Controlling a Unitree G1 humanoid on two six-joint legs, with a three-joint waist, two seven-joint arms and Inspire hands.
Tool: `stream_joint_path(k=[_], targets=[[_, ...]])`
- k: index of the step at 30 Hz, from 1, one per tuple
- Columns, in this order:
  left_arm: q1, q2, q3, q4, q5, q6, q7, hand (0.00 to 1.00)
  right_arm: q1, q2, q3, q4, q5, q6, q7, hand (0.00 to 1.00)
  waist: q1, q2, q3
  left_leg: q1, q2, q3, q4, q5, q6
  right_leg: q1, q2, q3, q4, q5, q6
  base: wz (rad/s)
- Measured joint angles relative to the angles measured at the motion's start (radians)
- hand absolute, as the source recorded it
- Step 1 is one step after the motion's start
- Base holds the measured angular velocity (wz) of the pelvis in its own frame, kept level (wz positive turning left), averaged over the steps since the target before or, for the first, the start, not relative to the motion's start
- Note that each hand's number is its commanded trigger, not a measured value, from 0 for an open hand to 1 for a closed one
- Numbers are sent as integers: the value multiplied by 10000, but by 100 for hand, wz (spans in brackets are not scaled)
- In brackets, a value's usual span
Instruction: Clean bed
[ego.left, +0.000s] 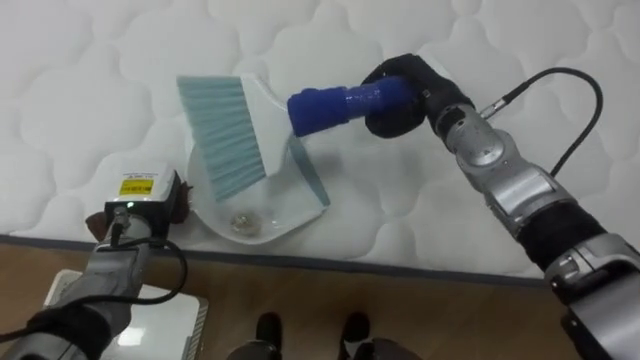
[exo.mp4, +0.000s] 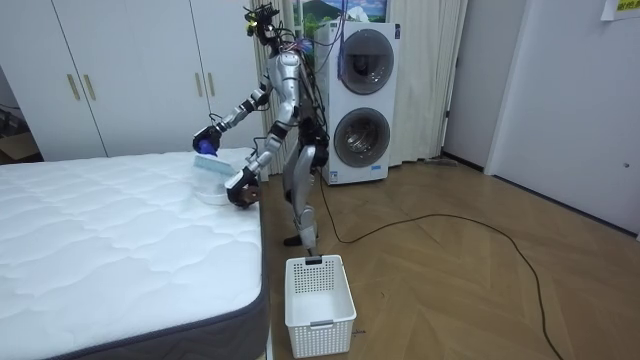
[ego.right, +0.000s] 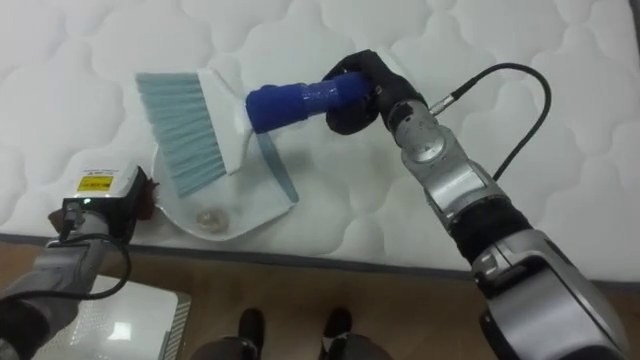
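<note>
Now the right arm stretches out over the white quilted mattress (ego.left: 100, 80), the right hand (ego.left: 405, 95) clamped round the blue handle of a teal-bristled brush (ego.left: 225, 135), whose bristles angle down into the pale translucent dustpan (ego.left: 300, 190) at the mattress edge. The left hand (ego.left: 175, 207) sits against the pan's left rim; whether its fingers grip cannot be told.

Bed (ego.left: 90, 110): bare white quilted mattress with a dark grey band round its lower side, standing on a wood floor (exo.mp4: 450, 280). One thing lies on the bed, a pale dustpan (ego.left: 290, 215), flat on the quilting right at the bed's long edge and near its far corner. On the floor, a white slatted basket (exo.mp4: 320, 295) stands just beside the bed's near corner, and two stacked washers (exo.mp4: 358, 105) stand well apart from the bed, by the back wall.
</note>
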Motion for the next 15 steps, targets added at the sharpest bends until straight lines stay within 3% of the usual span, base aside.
stream_joint_path(k=[5, 11, 15], targets=[[11, 1, -83, 124, -33, -57, 133, 100, 67, -6, 36, 108, 30, -56, -197, 100, -83, 30, -5, 33, 27, 200, 17, 21, 34, 20, -42, 17, 36, -6, -1, 0], [81, 15, 143, 186, -115, -411, 429, 100, 287, -150, -87, 221, 528, -272, -629, 100, -80, 26, -9, -4, 50, 216, 119, 8, 65, 33, -10, 29, 13, -4, 0, 0], [244, 6, 416, 184, -113, -747, 740, 100, 465, -254, -819, 519, 789, -670, -1095, 100, -86, 20, -13, 2, 46, 227, 198, 0, 70, 45, -8, 117, 86, -7, 18, 0]])
